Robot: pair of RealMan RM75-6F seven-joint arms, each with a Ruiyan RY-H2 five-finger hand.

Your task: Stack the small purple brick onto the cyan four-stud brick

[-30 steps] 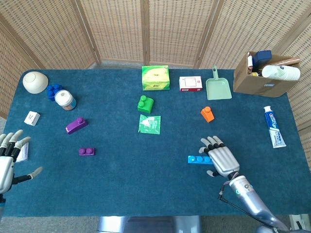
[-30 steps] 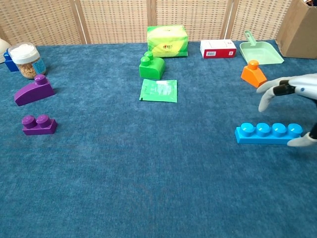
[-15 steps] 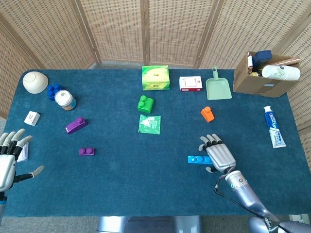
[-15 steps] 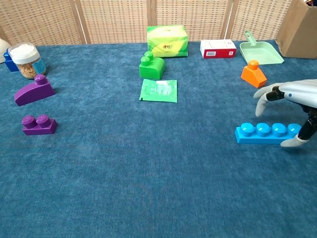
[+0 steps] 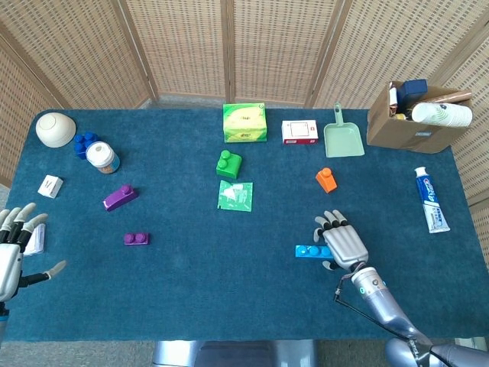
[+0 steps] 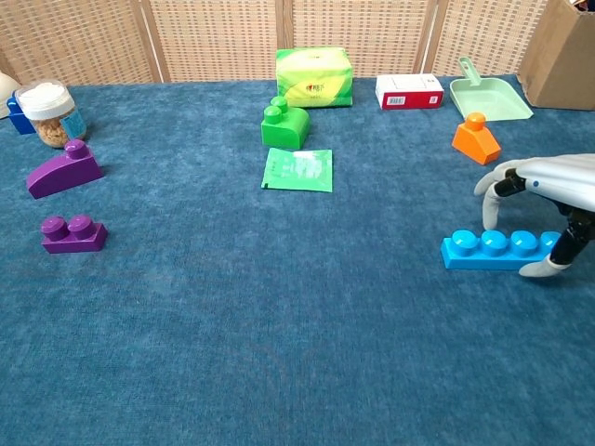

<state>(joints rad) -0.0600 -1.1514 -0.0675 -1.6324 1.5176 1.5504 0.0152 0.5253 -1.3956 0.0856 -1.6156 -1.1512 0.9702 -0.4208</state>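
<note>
Nothing is stacked yet: small purple brick lies untouched at nine o'clock on the bench, well apart from cyan brick, which right hand straddles, fingers spread, ungrasped; left hand open, empty.

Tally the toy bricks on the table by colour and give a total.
Purple: 2, sloped brick and small purple brick
Green: 1
Orange: 1
Cyan: 1, cyan four-stud brick
Dark blue: 1
Total: 6
</note>
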